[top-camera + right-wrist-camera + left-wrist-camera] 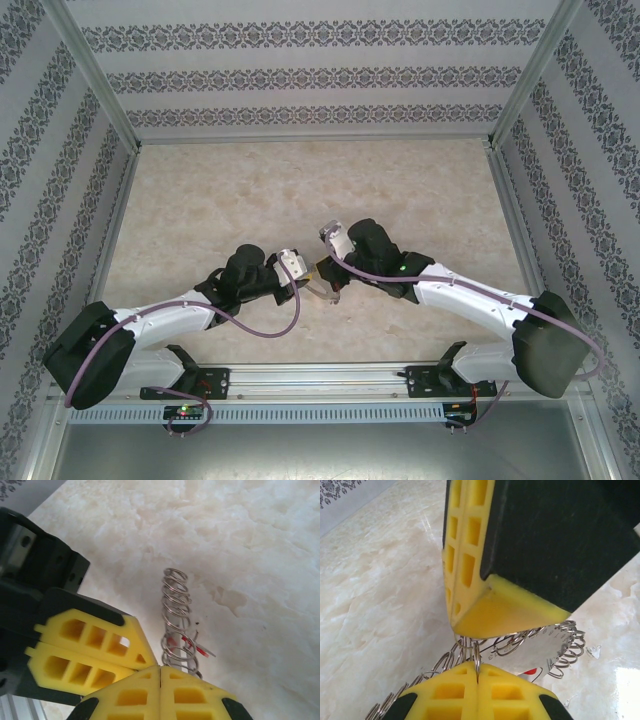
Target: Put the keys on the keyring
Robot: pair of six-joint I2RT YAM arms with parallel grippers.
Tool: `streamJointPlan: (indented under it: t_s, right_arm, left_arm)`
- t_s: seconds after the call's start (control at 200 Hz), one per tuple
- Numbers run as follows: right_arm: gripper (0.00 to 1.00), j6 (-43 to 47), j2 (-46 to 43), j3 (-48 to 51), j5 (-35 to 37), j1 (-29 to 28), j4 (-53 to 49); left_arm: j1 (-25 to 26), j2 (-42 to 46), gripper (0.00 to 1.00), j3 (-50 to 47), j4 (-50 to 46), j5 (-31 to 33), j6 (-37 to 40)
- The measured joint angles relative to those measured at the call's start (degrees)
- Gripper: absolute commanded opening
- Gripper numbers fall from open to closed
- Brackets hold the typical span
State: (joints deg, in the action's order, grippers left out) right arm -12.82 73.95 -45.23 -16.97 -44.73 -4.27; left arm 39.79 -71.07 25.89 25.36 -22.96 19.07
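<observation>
Both arms meet over the middle of the marble-patterned table [300, 180]. The left gripper [477, 672] has its yellow fingers pressed together with a wire loop of the keyring [176, 605] pinched in the seam. The right gripper [160, 672] is clamped too, the ring's spiky coil rising edge-on from its tips. The two grippers nearly touch, and most of the ring is hidden behind them. Of the keys I catch a sliver of red tag [532, 671] and a flat metal piece among the loops; I cannot tell whether they are threaded on.
</observation>
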Motion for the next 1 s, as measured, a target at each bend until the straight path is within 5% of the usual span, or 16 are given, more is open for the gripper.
streamJointPlan:
  t_s: [0.465,0.56,0.999]
  right_arm:
    - [0.00,2.7,0.8,-1.5,0.0,-0.9,-1.6]
    - [0.00,2.7,0.7,-1.5,1.2,-0.9,-1.8]
    - [0.00,2.0,0.1,-1.1,5.8,-0.7,-2.2]
  left_arm:
    - [0.0,0.5,0.03,0.2,-0.7,-0.7,0.2]
    - [0.0,0.9,0.21,0.2,-1.1,-0.3,0.4]
    - [0.0,7.6,0.28,-0.9,-2.0,2.6,0.2]
